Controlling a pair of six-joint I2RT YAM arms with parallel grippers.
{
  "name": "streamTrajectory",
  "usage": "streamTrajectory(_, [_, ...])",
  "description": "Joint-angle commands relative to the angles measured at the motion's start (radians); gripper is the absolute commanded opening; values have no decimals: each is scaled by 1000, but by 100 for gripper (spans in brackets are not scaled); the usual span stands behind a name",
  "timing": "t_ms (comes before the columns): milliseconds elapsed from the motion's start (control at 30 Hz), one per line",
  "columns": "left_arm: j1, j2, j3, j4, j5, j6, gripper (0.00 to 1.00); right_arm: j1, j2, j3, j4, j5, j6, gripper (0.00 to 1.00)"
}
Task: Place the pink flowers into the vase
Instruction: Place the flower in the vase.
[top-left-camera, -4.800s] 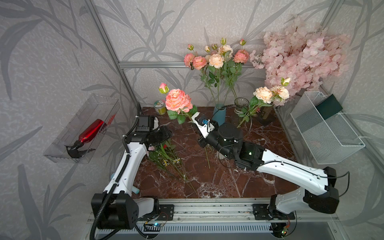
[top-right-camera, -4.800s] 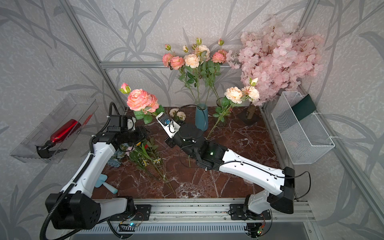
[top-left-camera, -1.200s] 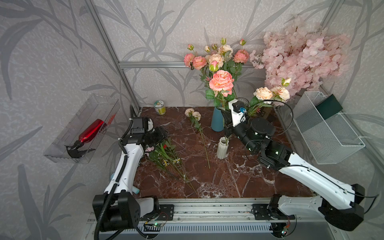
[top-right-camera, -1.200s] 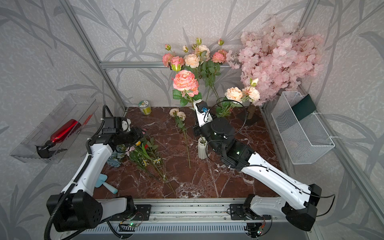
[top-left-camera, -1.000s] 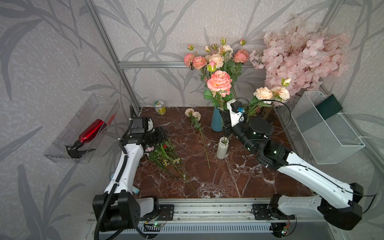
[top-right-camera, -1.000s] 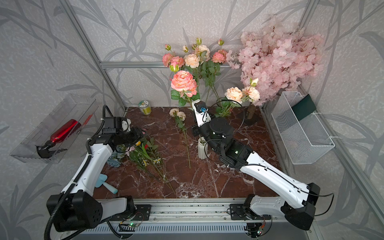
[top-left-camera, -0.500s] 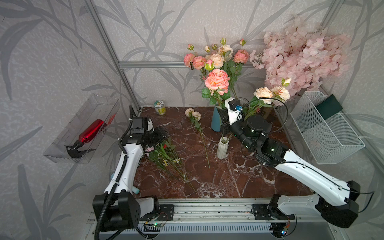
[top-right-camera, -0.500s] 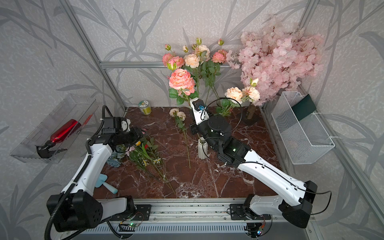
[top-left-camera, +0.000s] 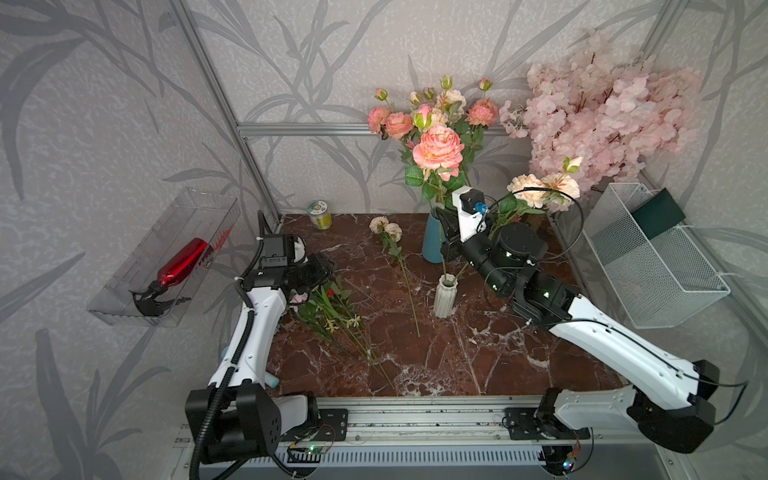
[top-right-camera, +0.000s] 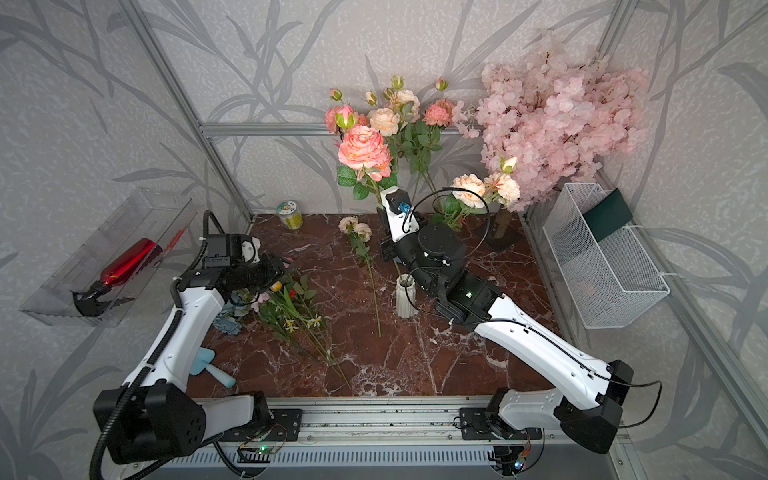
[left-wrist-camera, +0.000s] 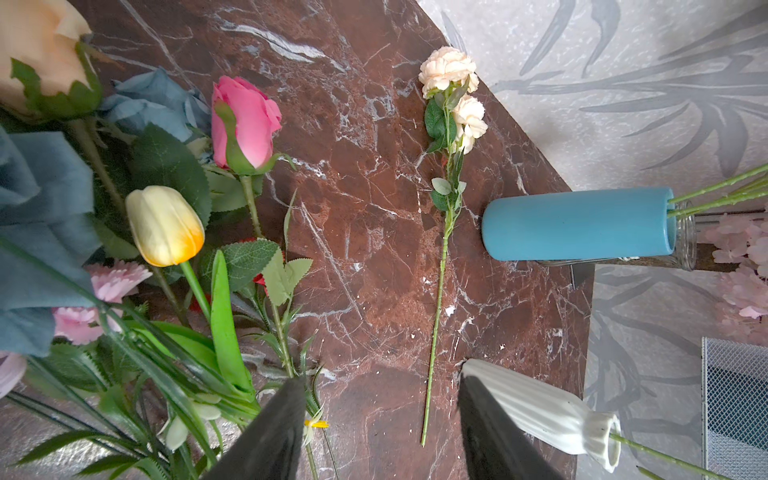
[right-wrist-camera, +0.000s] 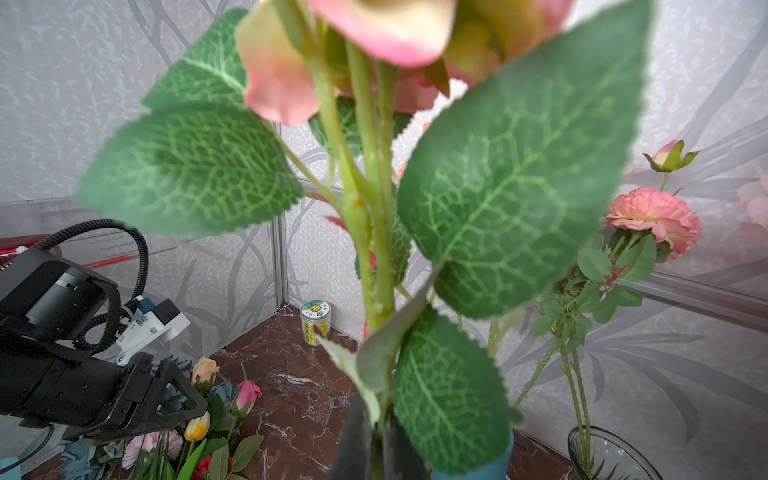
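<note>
While right gripper (right-wrist-camera: 376, 449) pinches pink spray (top-left-camera: 438, 151): stem below jaws looks in white vase (top-left-camera: 444, 295)
Todo: peach spray (left-wrist-camera: 446, 68); left gripper (left-wrist-camera: 380, 382) half-open, empty

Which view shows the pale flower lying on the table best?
The left wrist view: the pale flower is near and whole, blooms to stem end. Both top views show it whole but small. The right wrist view lacks it.

I find no legible text, brand, number or sign in any view. The only printed surface is the green-and-yellow label on the small jar (top-left-camera: 319, 214), standing at about 11 o'clock on the marble table (top-left-camera: 415, 365). In both top views and in my right wrist view its print is too small and blurred to read.
</note>
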Motion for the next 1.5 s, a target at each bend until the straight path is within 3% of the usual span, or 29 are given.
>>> streamTrajectory(0, [10, -9, -15, 12, 4, -2, 60, -8, -1, 11, 18, -2, 8, 0])
streamTrajectory(1467, [24, -12, -27, 30, 34, -11, 60, -83, 49, -218, 34, 22, 129, 0])
